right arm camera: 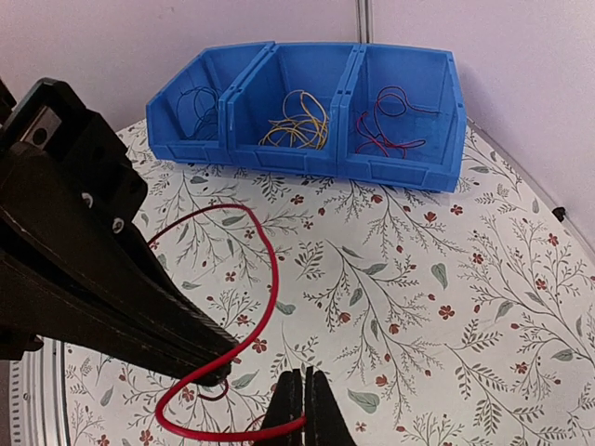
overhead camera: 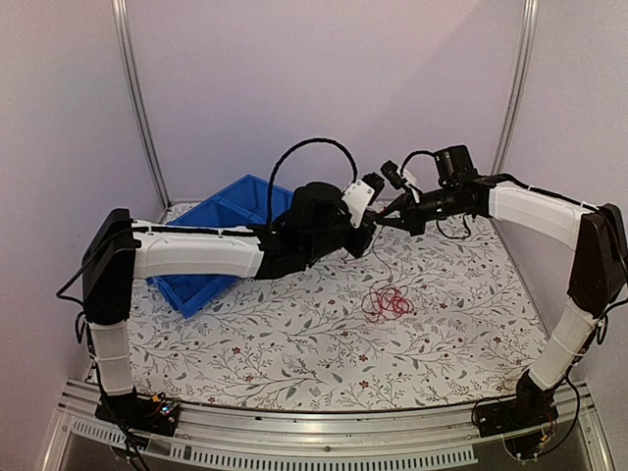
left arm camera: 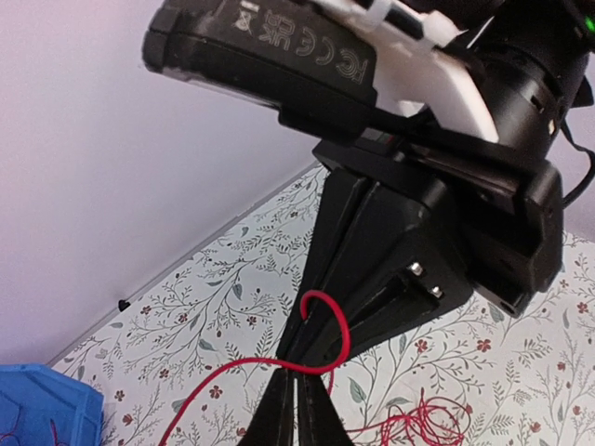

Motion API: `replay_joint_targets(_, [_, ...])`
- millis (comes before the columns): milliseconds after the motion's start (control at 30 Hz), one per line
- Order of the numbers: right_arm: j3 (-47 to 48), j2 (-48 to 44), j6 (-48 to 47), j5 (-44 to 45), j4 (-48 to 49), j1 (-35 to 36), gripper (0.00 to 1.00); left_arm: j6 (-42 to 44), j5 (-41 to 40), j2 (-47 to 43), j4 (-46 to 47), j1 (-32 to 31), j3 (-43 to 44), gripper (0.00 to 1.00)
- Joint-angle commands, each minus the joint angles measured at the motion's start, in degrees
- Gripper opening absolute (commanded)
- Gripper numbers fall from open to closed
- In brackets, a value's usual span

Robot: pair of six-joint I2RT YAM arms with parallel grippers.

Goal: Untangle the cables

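Left claw [left arm camera: 296, 401]: pinching thin red wire [right arm camera: 267, 279]
Right claw [right arm camera: 304, 398]: pinching same wire, just beside
Tip: part claws slowly, watch red tangle [overhead camera: 388, 301] for snags

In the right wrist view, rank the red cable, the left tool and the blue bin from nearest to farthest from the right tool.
1. red cable: pinched in the right tool, bottom centre.
2. left tool: just left of it, also on the cable.
3. blue bin: farthest, along the top of the view.

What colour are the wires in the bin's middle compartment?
The wires are orange-yellow; right wrist view shows them best.
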Motion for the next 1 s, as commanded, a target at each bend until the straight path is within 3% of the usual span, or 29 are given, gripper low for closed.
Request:
replay_joint_targets(0, [-1.1,0.2,-1.2,-0.1,0.5,0.3,0.02,2.3,-0.7,-4.5,-0.4,1.0,-2.8,0.0])
replay_joint_targets(33, [-1.1,0.2,-1.4,-0.3,0.3,0.3,0.05,2.4,-0.8,-5.3,0.0,1.2,-3.5,0.0])
replay_joint_targets(200, [-0.2,-0.7,-3.8,-2.8,-3.2,0.3,0.5,3.6,-0.6,-7.8,-0.2,4.7,-3.6,0.0])
replay_joint_targets(300, [1.4,-2.1,-5.5,-2.8,-6.6,0.2,0.63,3.4,0.9,-9.1,-1.0,7.7,-2.4,0.0])
replay_joint_targets(433, [1.7,-4.0,-7.1,-2.4,-10.9,-0.5,0.68,2.9,4.3,-10.6,-3.0,12.2,0.8,0.0])
replay_joint_targets(600, [-4.5,-9.1,-7.5,-0.6,-8.0,-1.5,0.68,3.7,12.0,-10.6,-10.0,16.1,6.7,0.0])
replay_joint_targets(633, [-5.9,-9.6,-7.3,0.2,-6.8,-1.5,0.68,4.1,14.4,-10.3,-11.8,16.3,7.0,0.05])
replay_joint_targets(700, [-7.6,-10.3,-7.5,1.9,-6.0,-1.6,0.68,3.5,18.5,-9.3,-14.7,16.1,6.0,0.3])
replay_joint_targets(767, [-8.6,-10.1,-8.0,2.8,-5.5,-2.0,0.68,-2.2,18.6,-8.2,-17.6,15.9,3.9,0.45])
replay_joint_targets(867, [-10.3,-9.7,-8.0,3.5,-3.7,-2.5,0.68,-11.1,21.9,-6.1,-18.6,15.7,1.0,0.57])
replay_joint_targets(967, [-10.8,-8.6,-8.7,5.0,-3.1,-2.6,0.68,-13.2,22.6,-3.4,-18.8,14.0,0.4,0.65])
